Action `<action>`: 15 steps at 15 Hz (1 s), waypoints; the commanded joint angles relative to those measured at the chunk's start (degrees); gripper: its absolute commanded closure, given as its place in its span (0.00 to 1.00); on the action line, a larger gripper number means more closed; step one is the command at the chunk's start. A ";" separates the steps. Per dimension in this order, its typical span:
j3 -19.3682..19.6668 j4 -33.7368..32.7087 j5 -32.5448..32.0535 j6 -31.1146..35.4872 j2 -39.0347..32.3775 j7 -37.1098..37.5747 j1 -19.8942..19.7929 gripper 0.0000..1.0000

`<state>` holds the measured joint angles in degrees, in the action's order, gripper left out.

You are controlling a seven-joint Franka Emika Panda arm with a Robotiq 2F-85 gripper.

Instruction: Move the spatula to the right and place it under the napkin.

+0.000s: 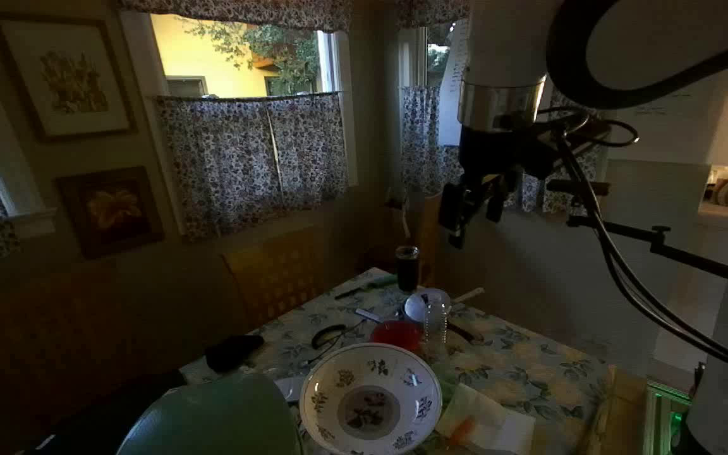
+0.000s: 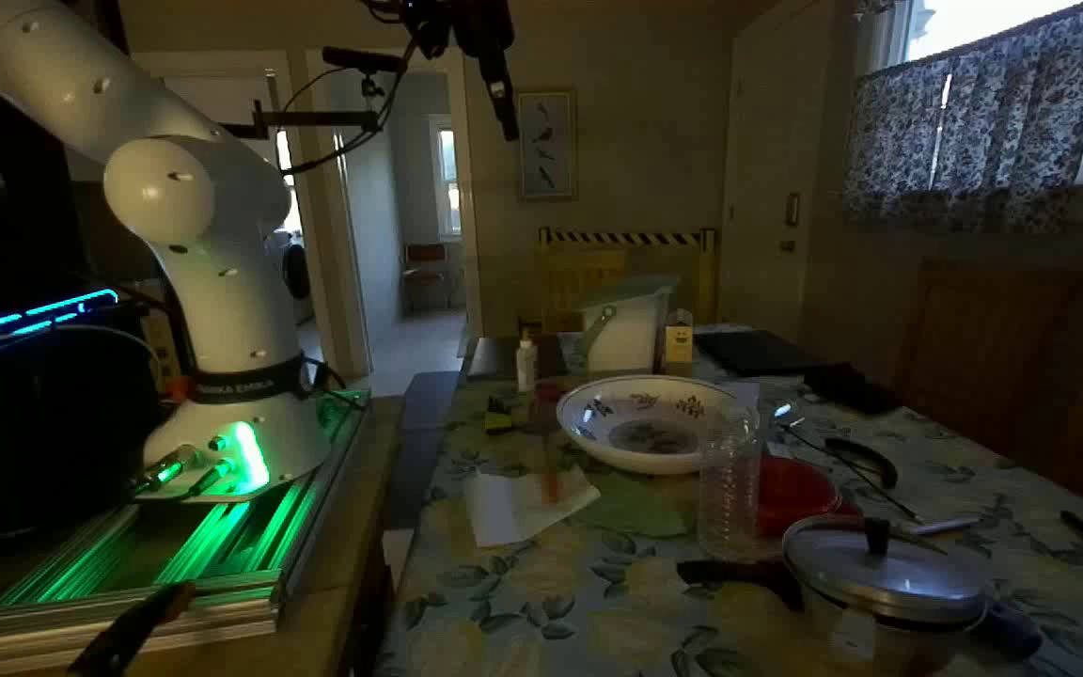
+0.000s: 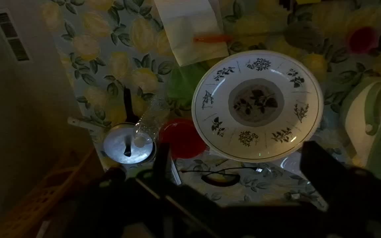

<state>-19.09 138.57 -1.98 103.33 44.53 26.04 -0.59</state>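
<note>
The white napkin (image 3: 190, 19) lies on the floral tablecloth and also shows in both exterior views (image 1: 509, 430) (image 2: 504, 512). The spatula (image 3: 212, 38) has an orange handle, which lies across the napkin's edge, apparently on top of it. Its thin shaft and dark blade reach past the napkin on the tablecloth in the wrist view. The orange handle shows in both exterior views (image 1: 463, 431) (image 2: 551, 484). My gripper (image 3: 235, 147) is open with nothing between its fingers. It hangs high above the table in both exterior views (image 1: 474, 218) (image 2: 504, 103), well away from the spatula.
The round patterned bowl (image 3: 256, 138) stands beside the napkin. Nearby are a red bowl (image 3: 182, 138), a clear bottle (image 2: 728, 489), a lidded pot (image 2: 880, 574), a green cloth-like sheet (image 3: 185, 81), and a pink cup (image 3: 362, 39). A green-lidded bin (image 2: 626, 324) stands behind the bowl.
</note>
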 commanded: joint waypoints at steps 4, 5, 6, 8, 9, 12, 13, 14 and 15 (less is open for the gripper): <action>2.04 1.01 -0.18 0.79 -0.14 -2.69 2.40 0.00; 3.42 1.82 0.30 1.73 0.02 -5.35 3.45 0.00; 4.91 2.76 0.96 2.87 0.23 -8.13 4.54 0.00; 8.99 5.74 1.97 6.31 1.21 -15.15 6.63 0.00; 11.06 7.27 2.45 7.78 1.57 -18.46 7.49 0.00; 18.00 11.78 3.31 11.17 1.94 -29.93 9.33 0.00; 20.02 12.81 3.32 11.32 1.54 -33.89 9.71 0.00; 21.88 13.94 3.46 11.19 1.13 -37.66 10.08 0.00; 23.46 15.03 3.17 10.75 0.78 -41.44 10.26 0.00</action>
<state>0.19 149.70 -0.18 113.09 44.58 -5.91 8.24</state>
